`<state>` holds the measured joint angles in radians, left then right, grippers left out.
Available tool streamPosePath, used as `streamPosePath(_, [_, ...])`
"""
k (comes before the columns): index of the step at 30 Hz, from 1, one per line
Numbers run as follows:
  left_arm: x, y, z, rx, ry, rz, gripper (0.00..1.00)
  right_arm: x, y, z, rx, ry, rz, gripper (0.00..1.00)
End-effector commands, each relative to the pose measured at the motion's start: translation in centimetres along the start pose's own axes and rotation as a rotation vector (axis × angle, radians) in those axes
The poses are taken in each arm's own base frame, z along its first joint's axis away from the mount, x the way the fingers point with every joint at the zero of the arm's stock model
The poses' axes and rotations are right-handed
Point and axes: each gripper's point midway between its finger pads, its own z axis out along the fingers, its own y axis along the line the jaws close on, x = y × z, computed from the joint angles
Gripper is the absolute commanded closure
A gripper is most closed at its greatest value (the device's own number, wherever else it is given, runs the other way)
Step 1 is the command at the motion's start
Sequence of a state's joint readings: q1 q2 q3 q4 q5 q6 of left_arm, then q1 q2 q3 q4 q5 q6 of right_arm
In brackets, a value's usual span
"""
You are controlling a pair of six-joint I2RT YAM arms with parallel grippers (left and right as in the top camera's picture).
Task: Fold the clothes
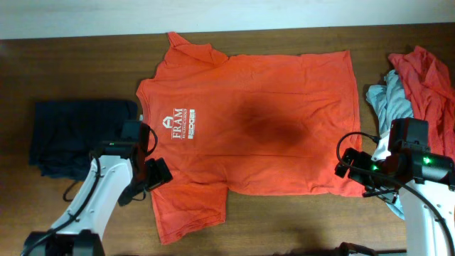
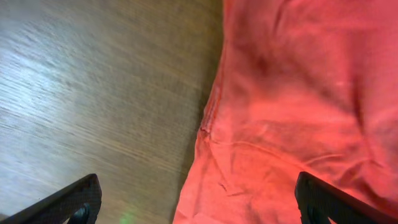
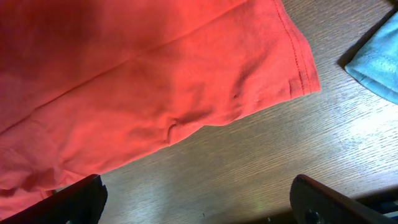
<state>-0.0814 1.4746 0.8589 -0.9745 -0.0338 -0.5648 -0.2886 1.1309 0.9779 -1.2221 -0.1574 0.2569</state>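
4 garments are counted: 1 orange-red T-shirt (image 1: pixel 270 121), 1 navy T-shirt (image 1: pixel 71 131), 1 red T-shirt (image 1: pixel 430 82), 1 grey-blue T-shirt (image 1: pixel 391 107). 2 hands are seen, left hand (image 1: pixel 154 174) and right hand (image 1: pixel 349 166), and 1 table (image 1: pixel 284 227).

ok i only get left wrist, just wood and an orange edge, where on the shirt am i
Observer: The left gripper hangs open at the collar end of the shirt, where the near sleeve begins.
Operator: and the other arm
Observer: The right gripper is open too, over bare table just off the near hem corner.
Operator: other clothes around
Observer: A navy pile lies at the left; a red one and a grey-blue one are heaped at the right.
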Motion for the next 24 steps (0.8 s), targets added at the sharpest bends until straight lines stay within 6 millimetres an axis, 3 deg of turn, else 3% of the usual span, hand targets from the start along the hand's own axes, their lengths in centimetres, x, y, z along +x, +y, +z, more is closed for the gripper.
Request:
streamPosePath(1, [2.2, -0.9, 1.4, 0.066, 0.122, -0.036, 0.01, -0.1, -0.3, 0.0, 0.015, -0.006, -0.005, 0.01])
streamPosePath(15, [8.6, 0.7, 4.5, 0.061, 0.334, -0.054, 0.01, -0.4, -0.6, 0.0, 0.036, -0.018, -0.006, 0.01])
streamPosePath(18, [9.7, 0.8, 5.0, 0.072, 0.363, -0.058, 0.18, -0.4, -0.6, 0.0, 0.035, -0.020, -0.006, 0.01])
streamPosePath(20, [10.1, 0.9, 5.3, 0.075, 0.372, -0.053, 0.22, -0.4, -0.6, 0.0, 0.035, -0.019, -0.006, 0.01])
streamPosePath(24, [10.7, 0.2, 5.4, 0.117, 0.385, 0.020, 0.46, -0.4, -0.6, 0.0, 0.035, -0.020, -0.006, 0.01])
